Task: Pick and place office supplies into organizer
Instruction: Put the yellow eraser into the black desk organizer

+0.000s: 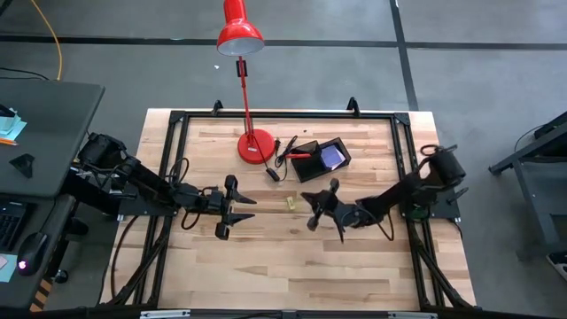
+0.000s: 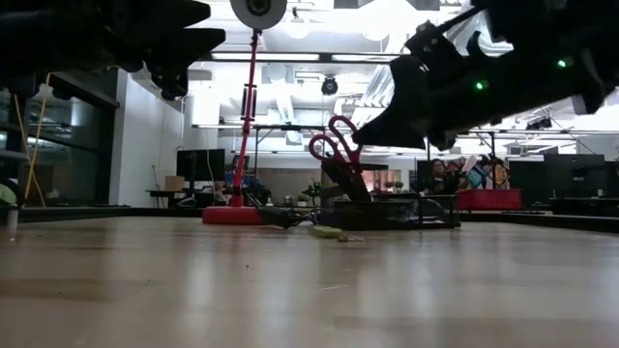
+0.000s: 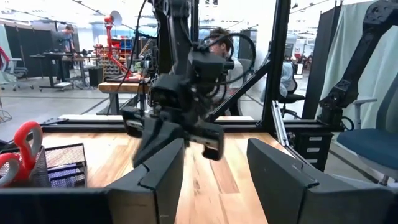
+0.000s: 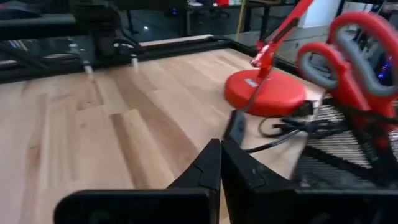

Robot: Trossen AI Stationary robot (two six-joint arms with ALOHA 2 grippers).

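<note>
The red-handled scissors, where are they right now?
In the high view the scissors stand in the black organizer at the table's far middle, just right of the red lamp base.

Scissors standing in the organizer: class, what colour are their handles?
Red, with grey inner linings. The scissors show best in the right wrist view, standing in the black mesh organizer.

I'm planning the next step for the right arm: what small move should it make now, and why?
Probably open the right gripper and swing it toward the small yellow piece. Its fingers are shut on nothing, hovering above the table, while the yellow piece lies loose beside it, outside the organizer, where the scissors already stand. The left gripper waits open farther left.
</note>
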